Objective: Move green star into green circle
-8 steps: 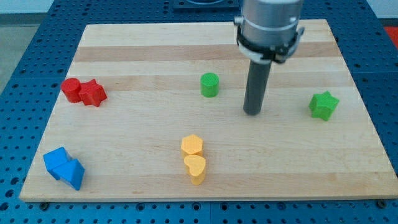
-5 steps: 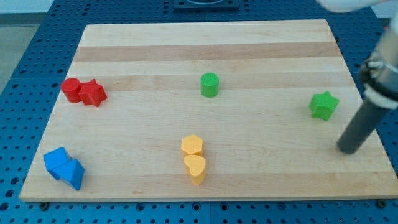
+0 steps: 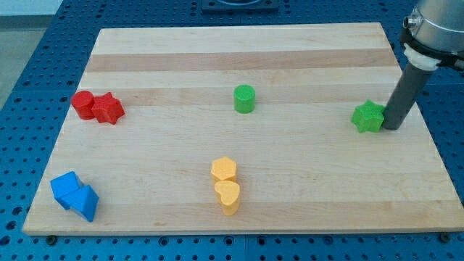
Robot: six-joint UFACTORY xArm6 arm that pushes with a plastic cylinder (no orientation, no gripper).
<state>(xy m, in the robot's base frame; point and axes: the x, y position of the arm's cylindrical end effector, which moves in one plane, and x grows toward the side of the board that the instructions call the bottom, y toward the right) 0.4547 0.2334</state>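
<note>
The green star [image 3: 368, 117] lies at the right of the frame, a little above mid-height, on the wooden board [image 3: 239, 51]. My tip [image 3: 392, 127] stands just at the star's right side, touching it or very nearly so; the dark rod rises from there toward the upper right corner, where the arm's grey collar cuts the edge of the frame. There is no claw on this arm, only the rod, so nothing is open, closed or gripped; the star simply sits against the rod's foot.

The green circle [image 3: 244, 98] stands well to the left of the star, near the middle of the frame and slightly higher. The stretch of board between the two holds no other block.

Below the green circle, in the lower middle of the frame, a yellow hexagon [image 3: 224, 169] and a yellow heart [image 3: 228, 196] touch one another, the heart lower. At the far left, about level with the green circle, a red circle [image 3: 83, 104] and a red star [image 3: 109, 108] sit pressed together, the star on the right. In the lower left corner two blue blocks [image 3: 74, 194] rest against each other; their shapes are hard to make out.
</note>
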